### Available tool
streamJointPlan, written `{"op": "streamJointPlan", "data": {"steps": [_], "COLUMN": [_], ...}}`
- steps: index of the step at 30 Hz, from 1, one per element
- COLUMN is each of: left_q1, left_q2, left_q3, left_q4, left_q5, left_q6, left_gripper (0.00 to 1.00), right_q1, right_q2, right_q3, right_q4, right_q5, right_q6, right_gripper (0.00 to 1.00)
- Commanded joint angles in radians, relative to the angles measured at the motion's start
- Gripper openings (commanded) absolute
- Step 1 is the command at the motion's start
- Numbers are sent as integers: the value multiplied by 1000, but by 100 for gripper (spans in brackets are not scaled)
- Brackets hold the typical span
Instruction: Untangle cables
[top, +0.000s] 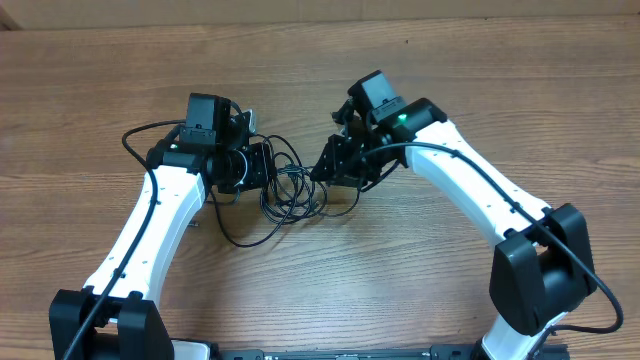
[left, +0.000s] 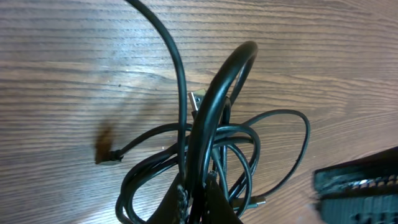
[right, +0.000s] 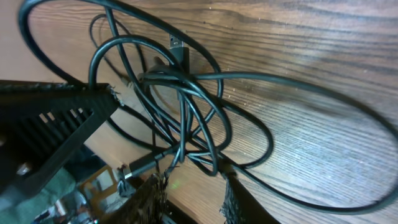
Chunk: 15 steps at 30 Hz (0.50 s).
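Overhead: wood-grain table (top: 460, 80), both arms reaching in toward the middle. The cables (top: 290, 192) sit in one tangled bunch between the two grippers, with loose loops trailing toward the near side. One strand arcs out left around the left wrist. Left gripper (top: 264, 168) is at the left edge of the bunch and right gripper (top: 328, 166) at the right edge. Neither jaw state is readable from up here

Left wrist: left gripper (left: 199, 200) is pressed together, pinching the cables (left: 217, 93) at the bottom of frame. A doubled strand rises from the fingertips in a tall stiff loop. Thinner loops hang above the wood behind it. An angled plug (left: 106, 155) hangs above the table to the left, apart from the knot, and a second plug (left: 258, 201) is near the bottom right

Right wrist: right gripper (right: 193, 200) has its jaws spread, bare wood showing between the fingers (right: 239, 202). Several strands of the cables (right: 181, 79) cross just beyond the gap and one touches the right finger tip; no clear grip on anything. A metal-tipped plug (right: 176, 43) sits at the far side of the knot. A large loop sweeps out to the right
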Motion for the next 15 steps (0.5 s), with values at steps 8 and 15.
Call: {"op": "streamJointPlan", "data": {"steps": [8,15], "left_q1": [-7,-7], "left_q2": [2,2], "left_q3": [-5,-5], "left_q4": [22,25], "left_q5": [89,159], "left_q6": [-85,-85], "left_gripper": [4,4], "right_q1": [96,136], "right_q2": [-10,-8], "right_q3": [-3,-3], "right_q4": [29,49], "right_q5": [211,240], "right_q6": [105,122], "right_gripper": [31,33]}}
